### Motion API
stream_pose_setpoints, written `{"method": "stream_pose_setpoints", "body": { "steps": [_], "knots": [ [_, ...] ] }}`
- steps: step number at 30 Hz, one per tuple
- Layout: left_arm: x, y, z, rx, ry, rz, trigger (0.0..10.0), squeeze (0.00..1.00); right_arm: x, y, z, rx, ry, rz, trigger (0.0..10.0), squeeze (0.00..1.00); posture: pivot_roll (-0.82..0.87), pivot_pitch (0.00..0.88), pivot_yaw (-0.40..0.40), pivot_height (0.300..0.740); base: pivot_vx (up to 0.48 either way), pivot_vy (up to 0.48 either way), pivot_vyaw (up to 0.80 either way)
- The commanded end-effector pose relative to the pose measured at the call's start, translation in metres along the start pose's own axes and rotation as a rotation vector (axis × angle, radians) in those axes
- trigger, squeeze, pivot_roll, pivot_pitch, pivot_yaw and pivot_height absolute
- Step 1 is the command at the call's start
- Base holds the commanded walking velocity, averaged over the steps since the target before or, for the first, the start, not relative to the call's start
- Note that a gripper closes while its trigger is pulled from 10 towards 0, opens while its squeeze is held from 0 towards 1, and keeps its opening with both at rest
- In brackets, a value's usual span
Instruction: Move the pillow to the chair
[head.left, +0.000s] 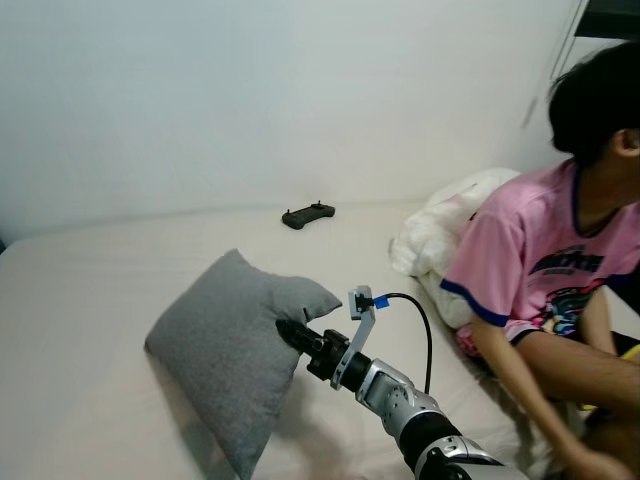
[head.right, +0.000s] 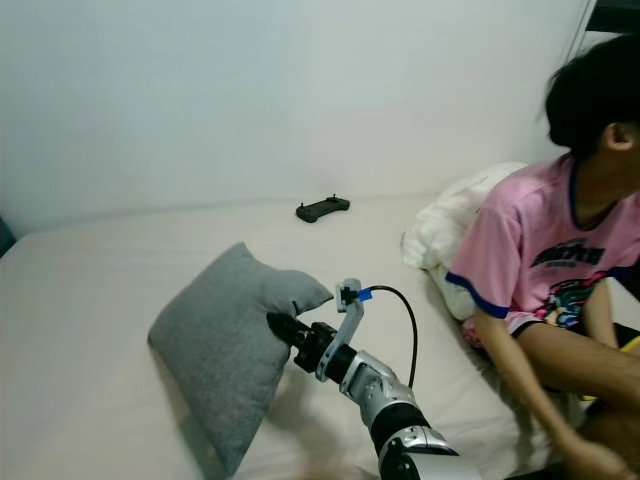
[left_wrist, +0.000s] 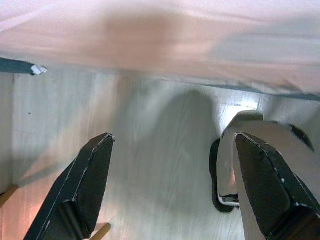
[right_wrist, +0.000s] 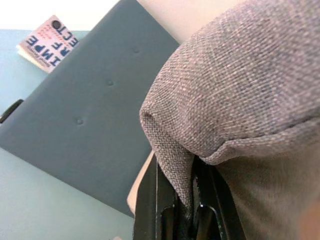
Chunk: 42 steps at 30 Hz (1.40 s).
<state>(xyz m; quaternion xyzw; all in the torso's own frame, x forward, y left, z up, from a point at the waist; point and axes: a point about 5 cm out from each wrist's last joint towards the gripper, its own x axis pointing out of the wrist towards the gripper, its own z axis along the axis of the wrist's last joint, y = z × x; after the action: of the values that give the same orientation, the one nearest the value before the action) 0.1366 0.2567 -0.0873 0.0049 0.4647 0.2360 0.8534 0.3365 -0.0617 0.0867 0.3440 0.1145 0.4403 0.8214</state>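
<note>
A grey pillow (head.left: 225, 345) stands tilted on the cream bed (head.left: 90, 300), one edge lifted. My right gripper (head.left: 287, 332) reaches in from the lower right and is shut on the pillow's right edge. In the right wrist view the grey fabric (right_wrist: 240, 95) is pinched between the two black fingers (right_wrist: 150, 200). My left gripper (left_wrist: 170, 195) hangs low beside the bed, open, with pale floor (left_wrist: 150, 150) between its fingers (left_wrist: 87, 185).
A person in a pink shirt (head.left: 545, 250) sits on the bed's right side, close to my right arm. White bedding (head.left: 440, 230) is bunched behind them. A black game controller (head.left: 308, 214) lies near the wall. A dark blue headboard (right_wrist: 85, 110) appears in the right wrist view.
</note>
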Motion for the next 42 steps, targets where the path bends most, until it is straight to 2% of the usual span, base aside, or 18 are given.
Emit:
{"method": "stream_pose_setpoints", "body": {
  "steps": [1, 13, 17, 18, 19, 22, 23, 25, 26, 27, 30, 32, 34, 35, 37, 38, 40, 42],
  "knots": [
    [-0.002, 0.006, -0.012, 0.013, 0.037, 0.012, 10.0, 0.0, 0.002, 0.002, 0.003, -0.019, -0.018, 0.025, 0.0, 0.0, 0.09, 0.019, -0.072, 0.669, 0.0, 0.0, 0.0],
    [-0.004, 0.004, -0.018, 0.023, 0.056, 0.008, 10.0, 0.0, 0.001, 0.001, 0.002, -0.021, -0.009, 0.013, 0.0, 0.0, 0.1, 0.016, -0.08, 0.712, 0.0, 0.0, 0.0],
    [-0.004, 0.002, -0.02, 0.03, 0.059, 0.002, 10.0, 0.0, 0.0, -0.001, -0.013, -0.055, 0.064, -0.04, 0.0, 0.0, 0.1, 0.013, -0.082, 0.726, 0.0, 0.0, 0.0],
    [-0.004, 0.001, -0.02, 0.035, 0.061, -0.001, 10.0, 0.0, -0.002, -0.002, -0.022, -0.079, 0.11, -0.057, 4.6, 0.0, 0.1, 0.014, -0.083, 0.731, 0.0, 0.0, 0.0],
    [-0.005, 0.0, -0.021, 0.038, 0.063, -0.004, 10.0, 0.0, -0.004, -0.003, -0.031, -0.108, 0.152, -0.077, 10.0, 0.0, 0.1, 0.013, -0.084, 0.731, 0.0, 0.0, 0.0],
    [-0.005, -0.001, -0.022, 0.04, 0.065, -0.006, 10.0, 0.0, -0.006, -0.004, -0.039, -0.138, 0.192, -0.098, 10.0, 0.0, 0.1, 0.013, -0.084, 0.731, 0.0, 0.0, 0.0],
    [-0.006, -0.003, -0.024, 0.051, 0.071, -0.014, 10.0, 0.0, -0.017, -0.011, -0.054, -0.123, 0.237, -0.18, 10.0, 0.0, 0.09, 0.013, -0.084, 0.731, 0.0, 0.0, 0.0],
    [-0.006, -0.003, -0.024, 0.051, 0.071, -0.014, 10.0, 0.0, -0.017, -0.011, -0.054, -0.123, 0.237, -0.18, 10.0, 0.0, 0.09, 0.013, -0.084, 0.731, 0.0, 0.0, 0.0],
    [-0.007, -0.005, -0.027, 0.059, 0.079, -0.023, 10.0, 0.0, -0.039, -0.024, -0.077, -0.128, 0.346, -0.336, 10.0, 0.0, 0.09, 0.014, -0.083, 0.731, 0.0, 0.0, 0.0],
    [-0.007, -0.005, -0.029, 0.063, 0.083, -0.025, 10.0, 0.0, -0.049, -0.028, -0.086, -0.128, 0.389, -0.395, 10.0, 0.0, 0.09, 0.016, -0.083, 0.731, 0.0, 0.0, 0.0],
    [-0.007, -0.006, -0.03, 0.066, 0.086, -0.028, 10.0, 0.0, -0.059, -0.032, -0.093, -0.123, 0.42, -0.439, 10.0, 0.0, 0.09, 0.016, -0.083, 0.731, 0.0, 0.0, 0.0],
    [-0.007, -0.006, -0.03, 0.064, 0.089, -0.028, 10.0, 0.0, -0.09, -0.043, -0.108, -0.074, 0.447, -0.598, 10.0, 0.0, 0.1, 0.02, -0.09, 0.731, 0.0, 0.0, 0.0],
    [-0.008, -0.005, -0.031, 0.063, 0.091, -0.028, 10.0, 0.0, -0.113, -0.048, -0.121, -0.035, 0.481, -0.689, 10.0, 0.0, 0.09, 0.017, -0.089, 0.731, 0.0, 0.0, 0.0],
    [-0.008, -0.005, -0.031, 0.063, 0.091, -0.028, 10.0, 0.0, -0.113, -0.048, -0.121, -0.035, 0.481, -0.689, 10.0, 0.0, 0.09, 0.017, -0.089, 0.731, 0.0, 0.0, 0.0],
    [-0.008, -0.006, -0.032, 0.071, 0.096, -0.031, 10.0, 0.0, -0.133, -0.05, -0.132, 0.017, 0.508, -0.766, 10.0, 0.0, 0.09, 0.011, -0.091, 0.731, 0.0, 0.0, 0.0],
    [-0.008, -0.006, -0.032, 0.071, 0.096, -0.031, 10.0, 0.0, -0.133, -0.05, -0.132, 0.017, 0.508, -0.766, 10.0, 0.0, 0.09, 0.011, -0.091, 0.731, 0.0, 0.0, 0.0],
    [-0.008, -0.007, -0.031, 0.072, 0.097, -0.034, 10.0, 0.0, -0.159, -0.053, -0.143, 0.036, 0.566, -0.893, 10.0, 0.0, 0.1, 0.004, -0.093, 0.731, 0.0, 0.0, -0.64],
    [-0.008, -0.007, -0.031, 0.072, 0.097, -0.034, 10.0, 0.0, -0.159, -0.053, -0.143, 0.036, 0.566, -0.893, 10.0, 0.0, 0.1, 0.004, -0.093, 0.731, 0.0, 0.0, -0.71]
  ]
}}
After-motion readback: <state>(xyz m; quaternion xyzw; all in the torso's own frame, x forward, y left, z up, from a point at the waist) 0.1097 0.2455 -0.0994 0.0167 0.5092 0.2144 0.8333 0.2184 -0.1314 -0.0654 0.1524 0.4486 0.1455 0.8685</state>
